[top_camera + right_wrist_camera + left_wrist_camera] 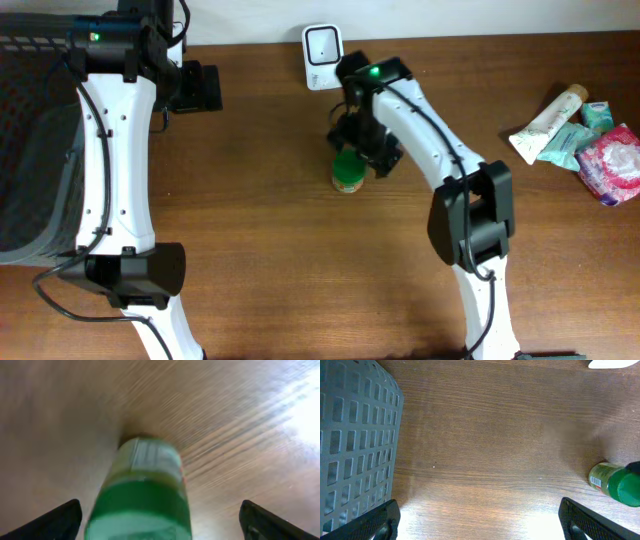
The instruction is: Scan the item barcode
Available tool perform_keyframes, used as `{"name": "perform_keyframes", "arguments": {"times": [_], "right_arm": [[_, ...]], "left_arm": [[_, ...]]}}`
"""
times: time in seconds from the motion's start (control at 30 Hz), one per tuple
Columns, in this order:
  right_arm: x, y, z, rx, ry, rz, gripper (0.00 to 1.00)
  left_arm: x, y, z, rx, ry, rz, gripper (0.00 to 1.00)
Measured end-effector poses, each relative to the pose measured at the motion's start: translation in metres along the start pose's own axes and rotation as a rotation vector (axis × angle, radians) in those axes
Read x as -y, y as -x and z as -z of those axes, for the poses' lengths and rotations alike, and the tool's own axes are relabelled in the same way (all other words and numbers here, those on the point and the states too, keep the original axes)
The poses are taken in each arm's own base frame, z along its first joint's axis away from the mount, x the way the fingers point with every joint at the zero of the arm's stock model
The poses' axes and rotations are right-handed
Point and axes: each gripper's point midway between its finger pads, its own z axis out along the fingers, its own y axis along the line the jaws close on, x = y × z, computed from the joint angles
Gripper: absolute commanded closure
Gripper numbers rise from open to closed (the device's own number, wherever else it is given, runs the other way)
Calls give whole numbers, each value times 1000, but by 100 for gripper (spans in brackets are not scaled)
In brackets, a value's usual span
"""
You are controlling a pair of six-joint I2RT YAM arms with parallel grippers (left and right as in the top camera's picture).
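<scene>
The item is a small jar with a green lid [347,171], standing upright on the wooden table just in front of the white barcode scanner [322,45]. My right gripper [363,146] hangs over the jar, open. In the right wrist view the jar [145,495] is blurred and fills the space between the wide-apart fingers [55,522] without touching either. A pale label shows on its side. My left gripper [203,88] is open and empty at the back left. Its wrist view shows the jar [615,482] far to the right.
A dark mesh basket [30,150] takes up the left edge and also shows in the left wrist view [355,435]. At the far right lie a cream tube [545,122], a teal packet [575,142] and a pink packet [610,165].
</scene>
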Motion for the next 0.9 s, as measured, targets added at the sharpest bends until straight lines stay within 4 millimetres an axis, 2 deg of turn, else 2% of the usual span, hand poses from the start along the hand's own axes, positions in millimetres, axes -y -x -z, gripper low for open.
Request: {"name": "perform_keyframes", "arguments": {"times": [0.13, 0.27, 0.37, 0.47, 0.57, 0.67, 0.7, 0.8, 0.9], "right_arm": [[4, 9, 2, -16, 9, -229, 1], [-3, -5, 0, -24, 8, -318, 2], [-7, -15, -1, -24, 5, -377, 6], [-12, -15, -4, -24, 24, -457, 7], [-8, -19, -11, -33, 3, -498, 7], [-9, -22, -18, -12, -3, -531, 18], [-9, -23, -19, -5, -7, -531, 26], [-4, -24, -20, 2, -27, -548, 34], [-2, -24, -20, 4, -36, -513, 36]], "left_arm": [[0, 0, 0, 0, 0, 0, 1], [0, 0, 0, 0, 0, 0, 1], [0, 0, 0, 0, 0, 0, 1], [0, 0, 0, 0, 0, 0, 1], [0, 0, 0, 0, 0, 0, 1], [0, 0, 0, 0, 0, 0, 1], [0, 0, 0, 0, 0, 0, 1], [0, 0, 0, 0, 0, 0, 1], [0, 0, 0, 0, 0, 0, 1]]}}
